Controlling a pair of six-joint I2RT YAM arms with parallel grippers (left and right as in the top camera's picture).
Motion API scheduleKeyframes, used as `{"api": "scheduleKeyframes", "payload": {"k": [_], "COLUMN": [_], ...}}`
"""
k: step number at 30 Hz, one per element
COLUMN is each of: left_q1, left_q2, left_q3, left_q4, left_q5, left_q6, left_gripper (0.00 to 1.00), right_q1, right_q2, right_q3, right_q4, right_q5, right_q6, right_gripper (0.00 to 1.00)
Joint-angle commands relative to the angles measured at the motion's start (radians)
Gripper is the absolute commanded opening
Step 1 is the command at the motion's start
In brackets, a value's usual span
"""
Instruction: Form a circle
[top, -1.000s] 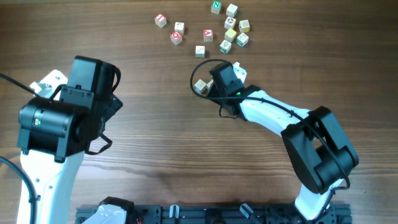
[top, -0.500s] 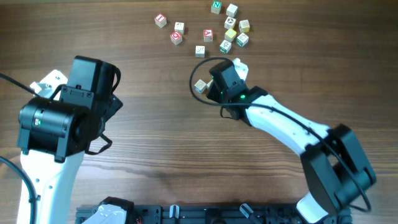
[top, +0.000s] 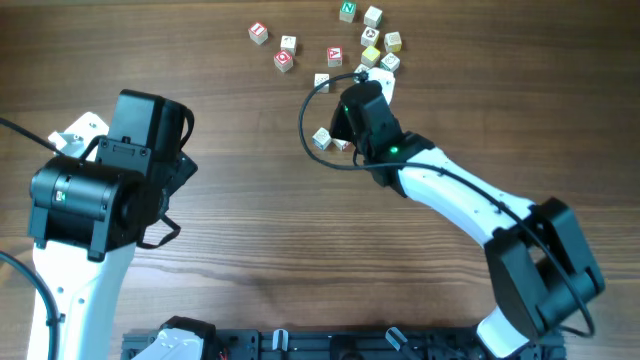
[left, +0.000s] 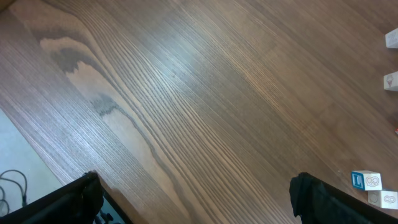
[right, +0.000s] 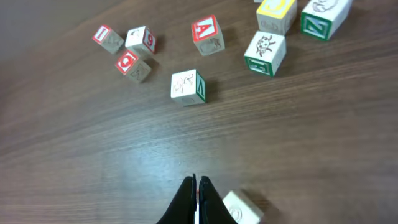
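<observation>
The right arm (top: 455, 200) is stretched diagonally from its base at the lower right toward the upper middle, with the wrist angled downward. The right gripper (right: 197, 186) is seen with its two dark fingers pressed together, nothing held between them. The left arm (top: 95, 195) is folded at the left side. The left gripper (left: 194, 183) is spread wide, a fingertip shown at each lower corner.

Table (top: 250, 220) open mid & left; scattered letter cubes (top: 335, 56) crowd far side, two cubes (right: 239, 208) just beside right tool (right: 196, 182).
</observation>
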Motion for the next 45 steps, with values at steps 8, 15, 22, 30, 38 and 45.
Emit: {"api": "scheduleKeyframes", "payload": {"k": [8,15,22,30,38,45], "left_q1": [0.008,0.008,0.008,0.008,0.008,0.008], "left_q2": [-0.006,-0.006,-0.006,-0.006,-0.006,-0.006], "left_q3": [0.003,0.003,0.003,0.003,0.003,0.003], "left_q4": [0.0,0.0,0.0,0.0,0.0,0.0], "left_q5": [-0.003,-0.003,-0.003,-0.003,-0.003,-0.003], "left_q6": [0.002,0.002,0.002,0.002,0.002,0.002], "left_gripper": [1.0,1.0,1.0,1.0,1.0,1.0], "right_q1": [-0.008,-0.008,-0.008,-0.007,-0.005,0.002], "right_q2": [0.204,0.212,0.237,0.263,0.264,0.264], "right_q3": [0.242,0.242,0.242,0.242,0.242,0.242], "right_q4": [-0.144,-0.175,-0.174,-0.183,-0.206,-0.209], "right_q5": [-0.111,-0.133,-0.158,-0.18,-0.192,-0.193], "right_q6": [-0.056,-0.055,-0.048,-0.029,-0.029,-0.029], "right_gripper": [0.04,0.04,0.05,0.05,0.05,0.05]}}
